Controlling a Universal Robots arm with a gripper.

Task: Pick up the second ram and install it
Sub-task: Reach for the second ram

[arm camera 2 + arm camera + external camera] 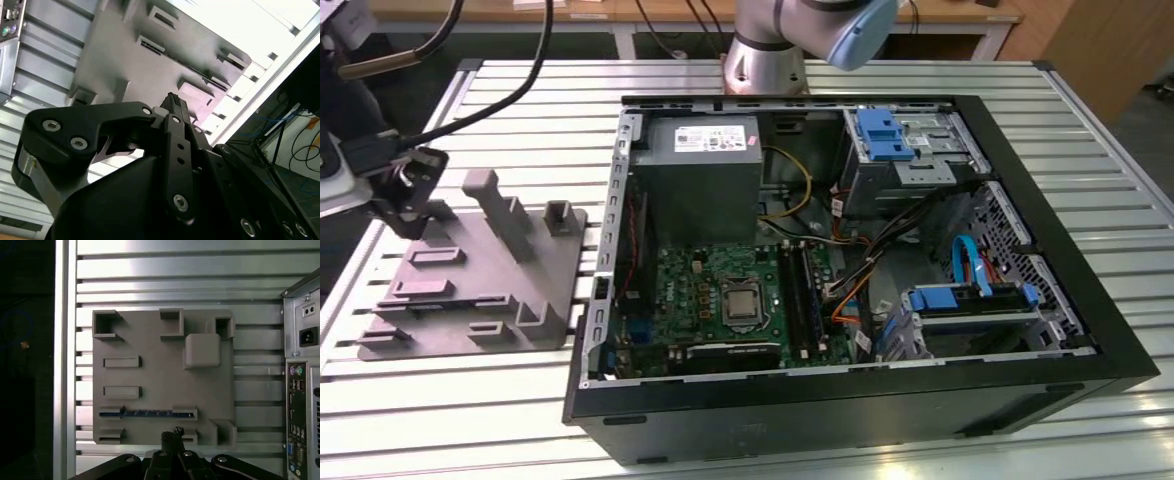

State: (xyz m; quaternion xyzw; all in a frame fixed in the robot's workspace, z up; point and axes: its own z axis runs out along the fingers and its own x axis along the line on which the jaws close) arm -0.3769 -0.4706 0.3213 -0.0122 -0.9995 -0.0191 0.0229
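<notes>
One ram (145, 414), one fixture (150, 375), one case (854, 420)

Bright overhead light on the metal worktop (1121, 260), pale glare along its ridges. The computer case (854, 410) is shadowed inside. In the second wrist view the worktop washes out white behind the dark end effector (172, 102).

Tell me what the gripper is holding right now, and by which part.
Nothing is held. The gripper hangs shut and empty over the grey fixture, and the second ram lies in its slot in that fixture, apart from the gripper.
</notes>
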